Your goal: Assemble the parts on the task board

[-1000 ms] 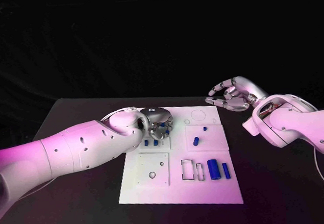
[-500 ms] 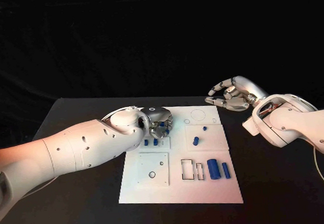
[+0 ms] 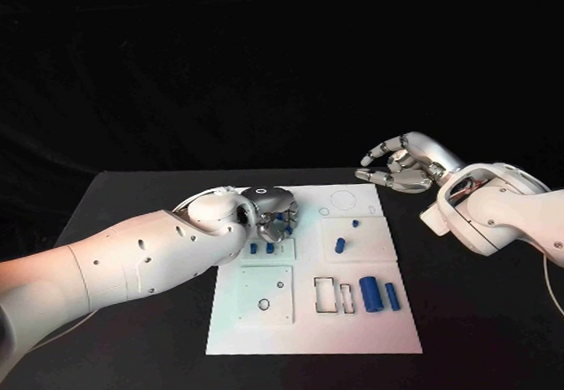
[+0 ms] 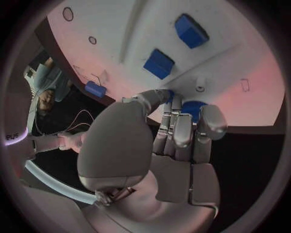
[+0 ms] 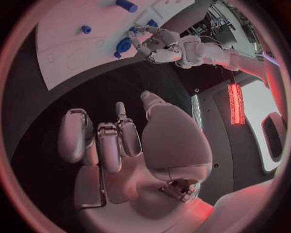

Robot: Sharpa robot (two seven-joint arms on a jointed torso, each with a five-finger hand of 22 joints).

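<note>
The white task board (image 3: 267, 329) lies in the middle of the black table. My left hand (image 3: 273, 208) is down over its far left part, fingers bunched round a round blue part (image 4: 193, 108) at their tips. The right wrist view shows that round blue part (image 5: 123, 46) against the left hand (image 5: 160, 43). Two small blue blocks (image 3: 261, 247) lie just in front of this hand. A short blue peg (image 3: 340, 244) and two long blue bars (image 3: 380, 295) lie further right. My right hand (image 3: 402, 168) hovers above the board's far right corner, loosely curled and holding nothing.
Empty outlined slots (image 3: 329, 294) and a square plate with holes (image 3: 265, 294) take up the near half of the board. Bare black table (image 3: 125, 347) runs on both sides of it. The table's far edge lies just behind both hands.
</note>
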